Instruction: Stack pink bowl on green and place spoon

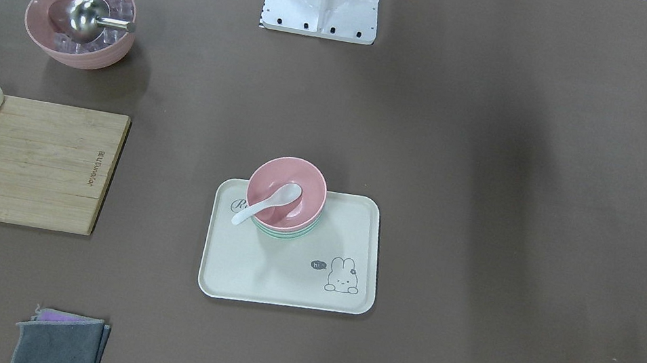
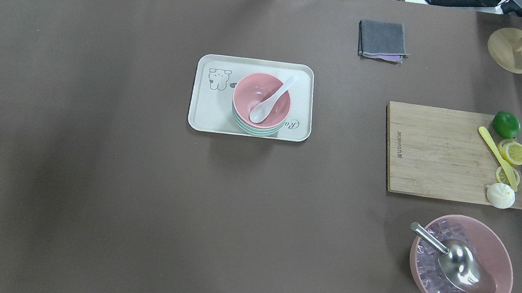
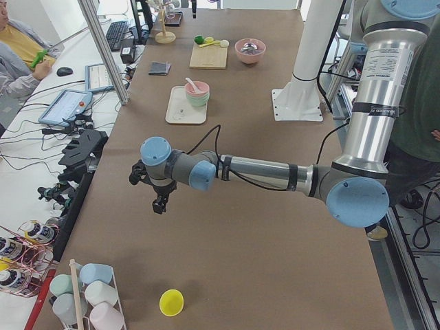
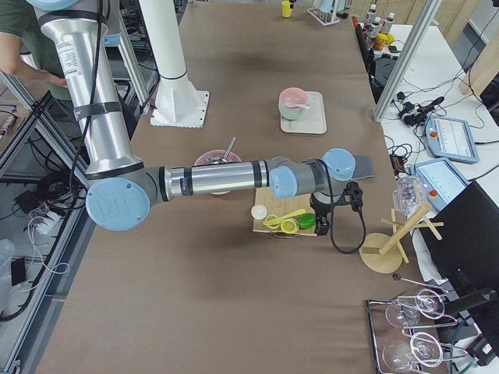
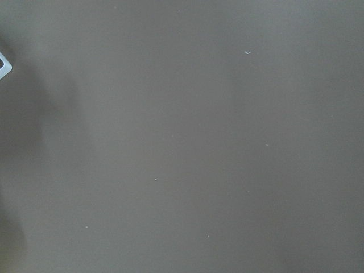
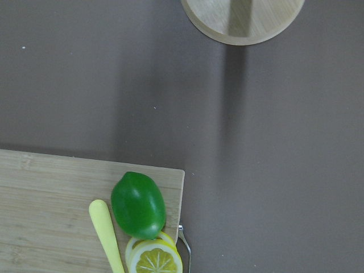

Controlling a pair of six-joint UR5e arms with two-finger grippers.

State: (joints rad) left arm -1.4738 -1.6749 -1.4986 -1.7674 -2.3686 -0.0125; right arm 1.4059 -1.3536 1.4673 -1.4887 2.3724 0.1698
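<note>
In the front-facing view, the pink bowl (image 1: 281,177) sits nested in the green bowl (image 1: 286,235) on the tray (image 1: 286,281), and the spoon (image 1: 274,203) rests inside with its handle over the rim; the overhead view agrees. In the side views, the left arm (image 3: 261,172) and right arm (image 4: 218,178) hang well apart from the stack, and I cannot tell whether either arm's jaws are open, but they hold nothing. The job looks done, so the best course is to keep both arms clear of the worktop's tray.

left gripper (image 3: 159,205) pointing down, right gripper (image 4: 322,227) likewise

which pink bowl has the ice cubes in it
The larger pink bowl by the cutting board, with the metal scoop in it. The smaller pink bowl, on the green bowl, holds only a white spoon.
</note>
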